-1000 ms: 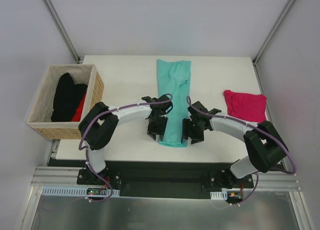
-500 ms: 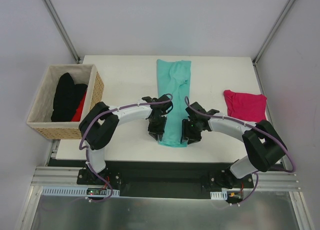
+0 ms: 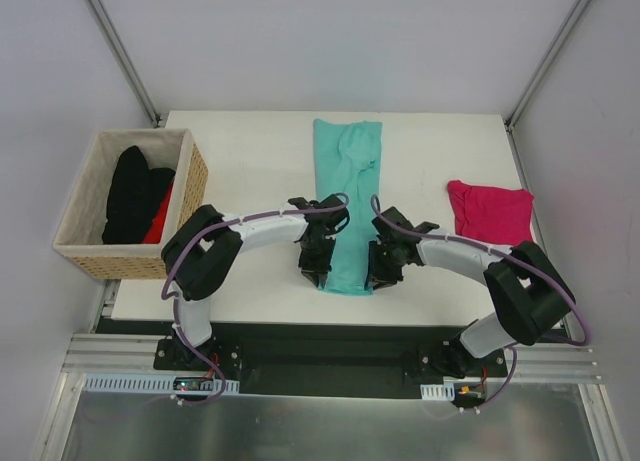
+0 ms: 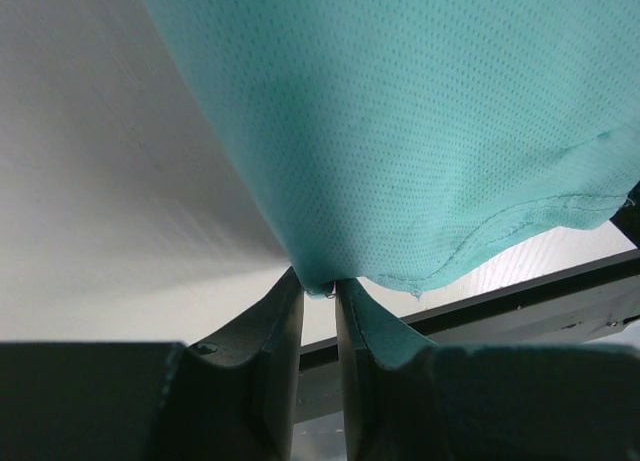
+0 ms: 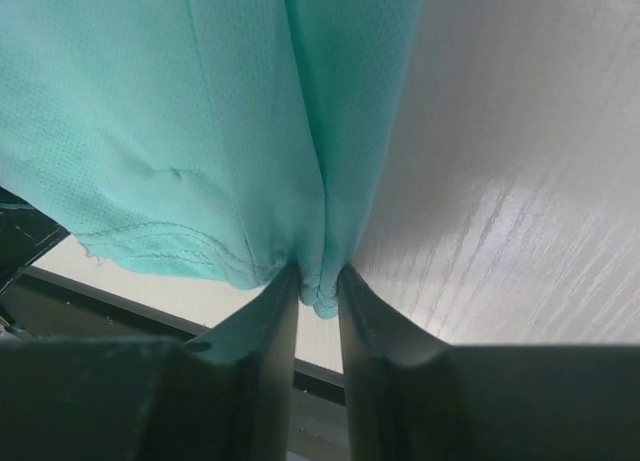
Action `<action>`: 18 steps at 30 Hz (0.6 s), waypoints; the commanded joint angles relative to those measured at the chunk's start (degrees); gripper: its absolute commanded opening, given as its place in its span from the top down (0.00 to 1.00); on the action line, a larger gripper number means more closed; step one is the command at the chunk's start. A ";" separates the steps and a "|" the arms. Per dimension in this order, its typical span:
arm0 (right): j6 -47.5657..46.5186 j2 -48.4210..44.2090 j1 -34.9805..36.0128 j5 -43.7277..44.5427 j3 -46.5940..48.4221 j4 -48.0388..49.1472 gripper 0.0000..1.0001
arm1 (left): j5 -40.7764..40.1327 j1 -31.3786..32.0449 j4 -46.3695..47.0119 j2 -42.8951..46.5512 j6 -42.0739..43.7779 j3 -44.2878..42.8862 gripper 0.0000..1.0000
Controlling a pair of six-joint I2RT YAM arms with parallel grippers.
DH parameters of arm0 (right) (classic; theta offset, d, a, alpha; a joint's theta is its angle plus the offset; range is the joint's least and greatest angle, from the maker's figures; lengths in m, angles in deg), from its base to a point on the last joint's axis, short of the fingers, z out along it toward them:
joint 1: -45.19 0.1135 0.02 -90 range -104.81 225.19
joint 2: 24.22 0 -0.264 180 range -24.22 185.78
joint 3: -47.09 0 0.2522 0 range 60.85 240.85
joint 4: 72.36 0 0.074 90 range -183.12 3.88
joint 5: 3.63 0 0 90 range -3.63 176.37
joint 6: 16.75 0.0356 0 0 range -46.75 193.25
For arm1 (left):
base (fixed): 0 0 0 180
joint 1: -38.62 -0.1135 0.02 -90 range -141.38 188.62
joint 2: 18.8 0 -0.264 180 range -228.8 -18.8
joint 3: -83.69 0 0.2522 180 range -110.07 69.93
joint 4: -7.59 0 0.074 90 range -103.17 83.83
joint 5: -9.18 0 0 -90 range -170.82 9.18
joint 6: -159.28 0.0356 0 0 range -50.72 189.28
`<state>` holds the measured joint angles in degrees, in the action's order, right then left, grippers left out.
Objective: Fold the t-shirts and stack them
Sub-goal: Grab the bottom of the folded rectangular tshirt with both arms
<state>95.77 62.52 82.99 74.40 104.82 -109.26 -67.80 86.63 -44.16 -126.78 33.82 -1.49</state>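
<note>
Your left hand (image 4: 318, 281) is clenched on the near left corner of the teal t-shirt (image 3: 348, 196), with the hem pinched between its fingertips, and your right hand (image 5: 318, 283) grips the near right corner the same way. The shirt lies as a long narrow strip down the middle of the surface (image 3: 250, 171), its near end a little short of the front edge. You'll see the pink t-shirt (image 3: 490, 211) folded on the right side, and black t-shirts (image 3: 135, 206) in the basket (image 3: 110, 249) off the left edge.
</note>
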 commanded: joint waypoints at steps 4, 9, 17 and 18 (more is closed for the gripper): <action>1.38 0.54 0.78 -0.25 -2.04 1.08 0.96 | 1.13 1.03 -0.41 -1.35 -1.01 0.23 0.99; 0.60 0.10 0.87 0.10 -0.73 -0.50 0.99 | 1.31 1.03 -0.32 -0.91 -0.31 -1.35 1.00; -0.46 -4.47 1.05 3.00 4.89 -7.09 0.99 | 0.52 0.95 -1.90 3.74 -0.92 -3.55 1.00; -0.55 -4.82 1.13 3.26 5.51 -7.71 0.99 | 0.35 0.95 -2.34 4.44 -0.92 -3.90 1.00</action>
<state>95.84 61.60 83.51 75.65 105.85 -112.06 -67.34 87.05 -44.25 -127.51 33.21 -2.47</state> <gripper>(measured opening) 0.022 0.009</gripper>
